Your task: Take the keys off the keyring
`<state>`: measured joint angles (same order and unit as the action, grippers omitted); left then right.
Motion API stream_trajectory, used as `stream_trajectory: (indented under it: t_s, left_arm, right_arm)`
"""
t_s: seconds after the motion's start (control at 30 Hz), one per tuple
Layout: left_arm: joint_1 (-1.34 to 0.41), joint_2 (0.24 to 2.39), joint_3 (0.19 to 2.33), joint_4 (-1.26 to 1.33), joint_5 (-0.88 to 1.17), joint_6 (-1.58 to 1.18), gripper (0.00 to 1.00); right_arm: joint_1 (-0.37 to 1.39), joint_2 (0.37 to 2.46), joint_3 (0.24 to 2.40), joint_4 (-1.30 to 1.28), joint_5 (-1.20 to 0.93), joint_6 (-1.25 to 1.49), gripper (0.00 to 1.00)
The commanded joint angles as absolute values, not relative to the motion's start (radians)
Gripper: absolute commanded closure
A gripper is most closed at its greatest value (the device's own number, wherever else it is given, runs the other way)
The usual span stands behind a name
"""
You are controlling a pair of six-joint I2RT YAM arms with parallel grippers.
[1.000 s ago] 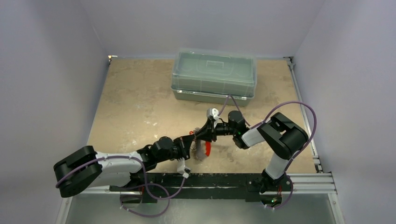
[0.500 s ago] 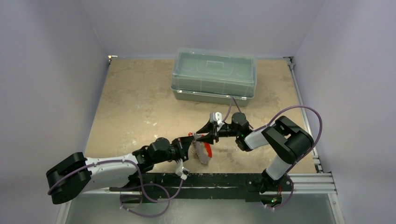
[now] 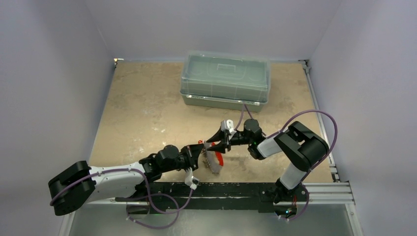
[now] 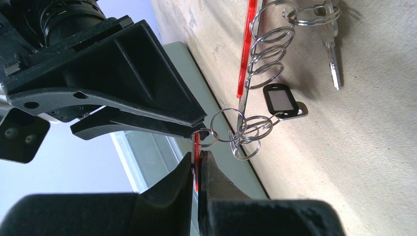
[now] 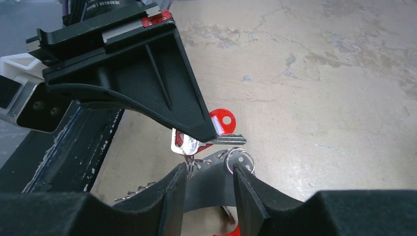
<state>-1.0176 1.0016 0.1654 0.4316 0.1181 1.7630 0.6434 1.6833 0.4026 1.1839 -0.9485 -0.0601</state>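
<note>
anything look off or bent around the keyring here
Nothing broken or spilled. The wire rings by the keyring look strung out in a loose spiral rather than bunched, while the left gripper pinches the red-headed key.

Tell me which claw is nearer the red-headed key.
Left. The left claw is shut on the red-headed key; the right claw hangs open just beside it, not gripping it.

Clear lidded box [image 3: 225, 78]: one
Crescent keyring [image 3: 214, 162]: one
Red-headed key [image 5: 221, 122]: one
Black key tag [image 4: 280, 98]: one
Grippers [image 4: 197, 158] [image 5: 209, 173]: two
</note>
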Motion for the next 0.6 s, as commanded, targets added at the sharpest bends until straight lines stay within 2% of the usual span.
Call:
stream_trajectory:
  t_s: [0.0, 0.47, 0.57]
  left_arm:
    - [-1.016, 0.977, 0.179, 0.455, 0.132, 1.733, 1.00]
    - [-1.011, 0.937, 0.182, 0.432, 0.117, 1.707, 1.00]
    - [-1.007, 0.931, 0.182, 0.427, 0.118, 1.705, 1.00]
  right_arm:
    - [0.654, 1.693, 0.387, 1.258, -0.983, -0.063, 0.57]
    - [0.687, 1.776, 0.400, 1.344, -0.980, -0.006, 0.57]
    - [0.687, 1.776, 0.399, 1.351, -0.981, -0.006, 0.62]
